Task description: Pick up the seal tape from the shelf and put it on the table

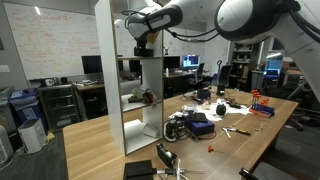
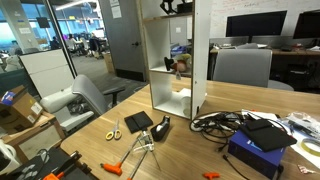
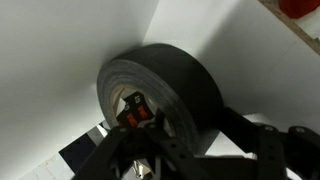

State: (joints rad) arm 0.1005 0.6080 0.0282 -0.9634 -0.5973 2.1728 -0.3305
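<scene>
One long light-wood table [image 1: 100,135] [image 2: 190,150] is being shown in both exterior views, with a tangle of cables [image 2: 215,122], a blue box [image 2: 255,150] and scissors [image 2: 112,133] lying on it. On this table the shelf [image 1: 110,90] [image 2: 200,60] is standing upright, a tall narrow white unit of stacked open compartments. Small objects [image 1: 140,97] [image 2: 178,65] are being stored in a middle compartment; they are too small to be identified.

The arm [image 1: 240,15] is being extended from the upper edge of an exterior view towards the top of the shelf. The gripper [image 1: 140,42] [image 2: 176,6] [image 3: 190,140] is being held at the uppermost level of the shelf, well above the table.

The seal tape [image 3: 170,85] is being seen clearly only in the wrist view, where it is filling about a quarter of the picture. It is a squat dark grey roll, tilted, backed by white shelf surfaces. Its lower edge is being framed by the black finger linkages on either side. The finger pads are hidden behind the roll, but the jaws are standing about half open; it cannot be told whether the roll is being clamped. A small red-orange patch [image 3: 133,110] is being shown inside the core of the roll. A red object [image 3: 300,8] is being cut off at the upper corner of the wrist view.
</scene>
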